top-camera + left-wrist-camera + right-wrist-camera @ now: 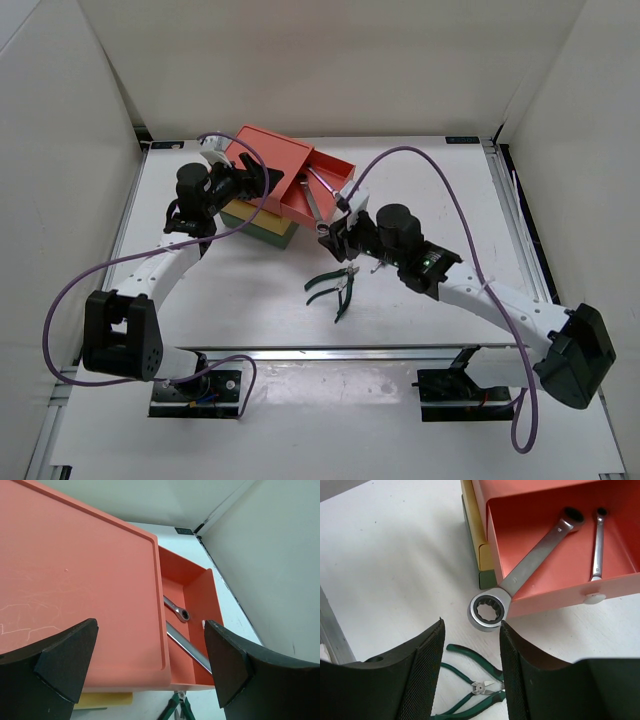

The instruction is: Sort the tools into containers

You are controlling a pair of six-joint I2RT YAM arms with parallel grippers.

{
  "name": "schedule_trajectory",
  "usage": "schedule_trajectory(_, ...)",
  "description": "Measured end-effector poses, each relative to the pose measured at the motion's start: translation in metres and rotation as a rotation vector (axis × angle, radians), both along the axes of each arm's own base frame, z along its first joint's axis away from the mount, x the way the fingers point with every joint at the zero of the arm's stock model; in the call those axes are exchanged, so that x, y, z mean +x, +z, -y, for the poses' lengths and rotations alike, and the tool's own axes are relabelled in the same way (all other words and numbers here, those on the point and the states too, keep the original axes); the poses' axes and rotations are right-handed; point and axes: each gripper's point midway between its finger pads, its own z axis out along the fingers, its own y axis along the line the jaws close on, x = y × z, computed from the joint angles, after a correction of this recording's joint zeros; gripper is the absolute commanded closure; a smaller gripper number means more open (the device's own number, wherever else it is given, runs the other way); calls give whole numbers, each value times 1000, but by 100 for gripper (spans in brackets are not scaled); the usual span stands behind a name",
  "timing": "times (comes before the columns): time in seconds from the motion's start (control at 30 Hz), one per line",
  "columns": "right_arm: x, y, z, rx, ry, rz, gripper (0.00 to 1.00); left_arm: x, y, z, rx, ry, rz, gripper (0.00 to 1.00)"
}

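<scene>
The salmon-red container (268,158) tops the stack, and its drawer (555,597) is pulled out. A large silver wrench (532,562) lies slanted in it, its ring end hanging over the front corner. A small wrench (597,545) lies flat inside. My right gripper (471,630) is open just short of that ring end, nothing between its fingers. Two green-handled pliers (335,287) lie on the table under it. My left gripper (150,630) stands wide open over the red container's top (75,580), holding nothing.
Yellow (272,230) and dark green (238,213) containers sit under the red one, both closed. The drawer's white knob (594,598) faces the right gripper. White walls ring the table, and an aluminium rail (330,350) runs along its near edge.
</scene>
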Motion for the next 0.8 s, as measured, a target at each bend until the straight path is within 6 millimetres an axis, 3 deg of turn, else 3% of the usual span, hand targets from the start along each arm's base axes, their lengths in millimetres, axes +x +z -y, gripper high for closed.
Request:
schedule_trajectory(0.2, 4, -8, 0, -13, -19, -15, 51, 2, 0, 0, 0, 0, 6, 2)
schedule_trajectory(0.53, 26, -48, 1, -111, -108, -57, 62, 2, 0, 0, -1, -1, 8, 1)
schedule_trajectory(0.67, 31, -44, 1, -109, -132, -45, 64, 2, 0, 1, -1, -2, 8, 1)
schedule_trajectory(0.8, 36, -28, -3, -79, -141, -19, 64, 2, 0, 1, -1, -2, 8, 1)
